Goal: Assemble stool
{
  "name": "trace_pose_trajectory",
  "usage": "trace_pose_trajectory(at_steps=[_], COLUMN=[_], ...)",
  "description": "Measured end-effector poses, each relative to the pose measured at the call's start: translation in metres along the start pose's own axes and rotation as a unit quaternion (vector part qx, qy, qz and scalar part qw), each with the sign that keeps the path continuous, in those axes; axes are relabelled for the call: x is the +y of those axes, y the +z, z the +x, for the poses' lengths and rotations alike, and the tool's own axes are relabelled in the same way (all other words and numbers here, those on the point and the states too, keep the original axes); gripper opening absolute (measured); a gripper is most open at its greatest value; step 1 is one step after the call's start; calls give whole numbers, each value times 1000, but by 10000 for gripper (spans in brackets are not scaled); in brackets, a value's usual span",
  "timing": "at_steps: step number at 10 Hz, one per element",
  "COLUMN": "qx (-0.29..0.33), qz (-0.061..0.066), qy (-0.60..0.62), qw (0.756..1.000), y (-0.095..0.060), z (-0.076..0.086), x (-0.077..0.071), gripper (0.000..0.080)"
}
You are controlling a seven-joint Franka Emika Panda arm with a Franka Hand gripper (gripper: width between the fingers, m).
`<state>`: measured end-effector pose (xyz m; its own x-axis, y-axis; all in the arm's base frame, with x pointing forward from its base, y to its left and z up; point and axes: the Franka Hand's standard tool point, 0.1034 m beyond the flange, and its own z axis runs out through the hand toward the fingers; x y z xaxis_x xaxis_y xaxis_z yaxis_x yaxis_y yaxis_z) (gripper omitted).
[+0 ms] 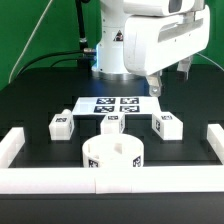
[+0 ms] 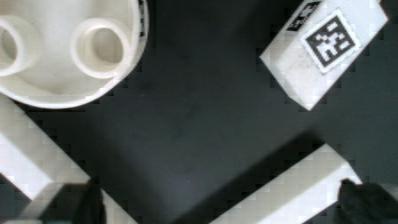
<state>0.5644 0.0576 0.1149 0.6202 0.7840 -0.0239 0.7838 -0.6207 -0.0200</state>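
Above the black table, toward the exterior view's right, the gripper hung open and empty. In the wrist view its fingertips stood wide apart with nothing between them. The seat lay flat, holes up, lower than the gripper and off to the exterior view's left of it, just inside the white rail. Three legs lay on their sides in a row between the seat and the marker board: left leg, middle leg and right leg. The right leg lay nearest below the gripper. No part touched the gripper.
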Motion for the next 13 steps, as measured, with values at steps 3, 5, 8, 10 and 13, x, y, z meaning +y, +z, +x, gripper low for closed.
trace_pose_trajectory(at_steps=[3, 5, 8, 10, 13], qx=[0, 0, -6, -14, -19], qz=[0, 0, 1, 4, 8], qy=[0, 0, -13, 2, 8], qw=[1000, 1000, 1000, 1000, 1000], y=[0, 0, 4, 13, 26], z=[0, 0, -19, -34, -40], x=[0, 0, 12, 29, 35], gripper=[649, 649, 649, 649, 649])
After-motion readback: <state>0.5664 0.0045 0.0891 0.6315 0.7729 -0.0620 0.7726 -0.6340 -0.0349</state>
